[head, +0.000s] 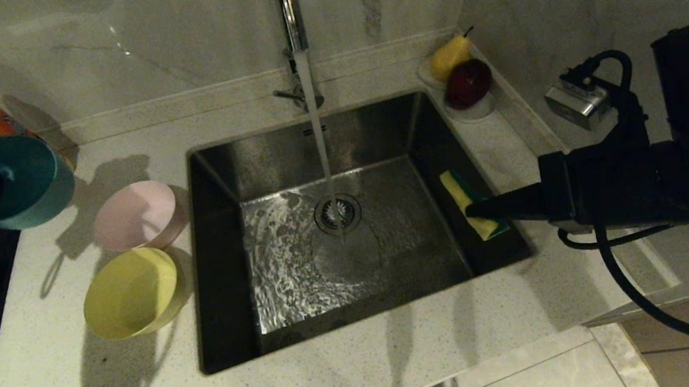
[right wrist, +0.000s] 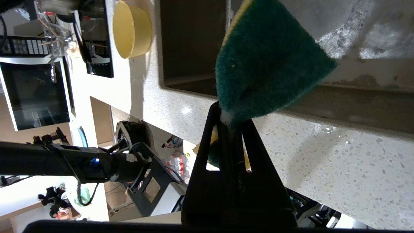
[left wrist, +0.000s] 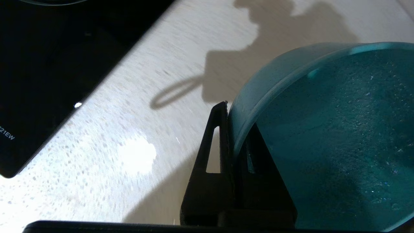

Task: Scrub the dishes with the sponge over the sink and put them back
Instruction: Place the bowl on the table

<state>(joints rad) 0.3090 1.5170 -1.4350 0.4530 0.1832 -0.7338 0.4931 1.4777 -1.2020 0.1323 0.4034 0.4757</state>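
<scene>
Green-faced sponge (right wrist: 268, 61), edge-on from the head, sits in the upper middle of the right wrist view.

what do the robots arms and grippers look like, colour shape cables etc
Both are matte black. The right arm is blocky, with a loose black cable looping beneath and a small silver camera box above. The right gripper and left gripper have thin wedge-shaped fingers with triangular cut-outs.
</scene>
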